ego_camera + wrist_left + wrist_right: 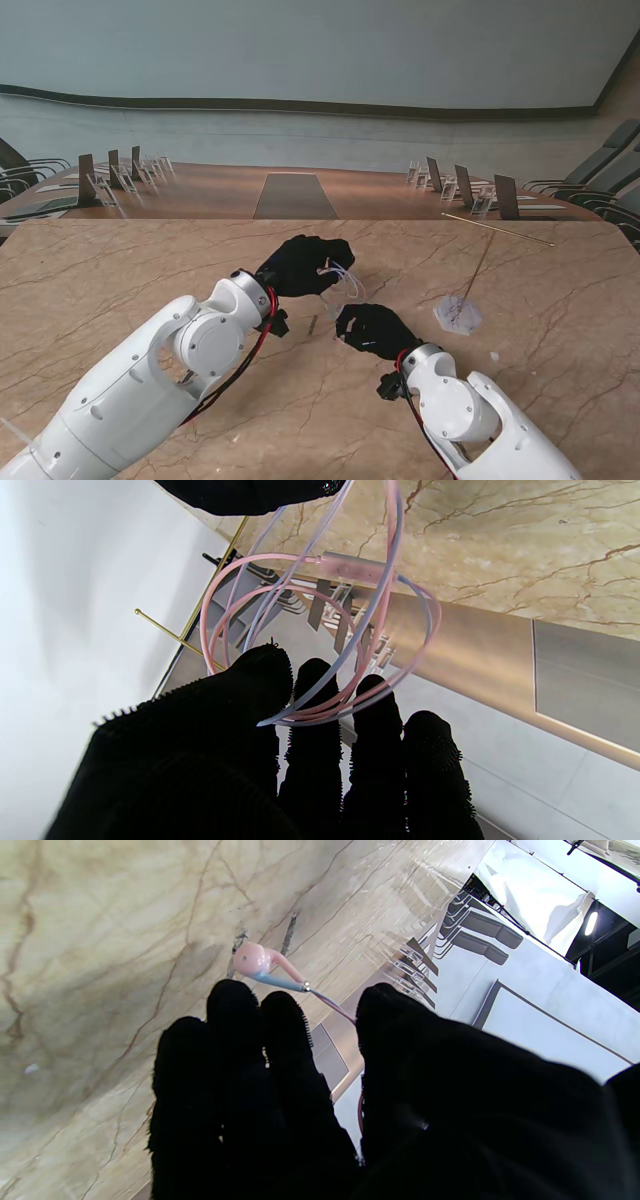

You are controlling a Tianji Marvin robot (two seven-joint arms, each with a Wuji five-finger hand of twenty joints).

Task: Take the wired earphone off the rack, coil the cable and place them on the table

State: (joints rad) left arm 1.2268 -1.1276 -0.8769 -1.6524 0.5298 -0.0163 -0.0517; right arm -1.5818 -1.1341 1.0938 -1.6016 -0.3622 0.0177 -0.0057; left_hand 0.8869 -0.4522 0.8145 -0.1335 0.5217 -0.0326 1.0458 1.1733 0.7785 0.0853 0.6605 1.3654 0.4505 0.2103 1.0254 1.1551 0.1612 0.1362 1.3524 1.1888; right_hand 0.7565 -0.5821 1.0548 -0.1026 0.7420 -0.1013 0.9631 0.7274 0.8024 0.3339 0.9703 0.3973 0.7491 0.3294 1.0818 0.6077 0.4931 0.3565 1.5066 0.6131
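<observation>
Thin pink-blue earphone cable (pixel 320 630) hung in loose loops off the left hand (pixel 300 264), pinched between black-gloved thumb and fingers (pixel 315 700), above the marble table (pixel 120 270). A glossy pink earbud (pixel 250 960) stuck out of the right hand (pixel 372 328), fingers closed round its cable. Thin gold rack (pixel 497 230) stood far right, apart, on a round clear base (pixel 458 314).
</observation>
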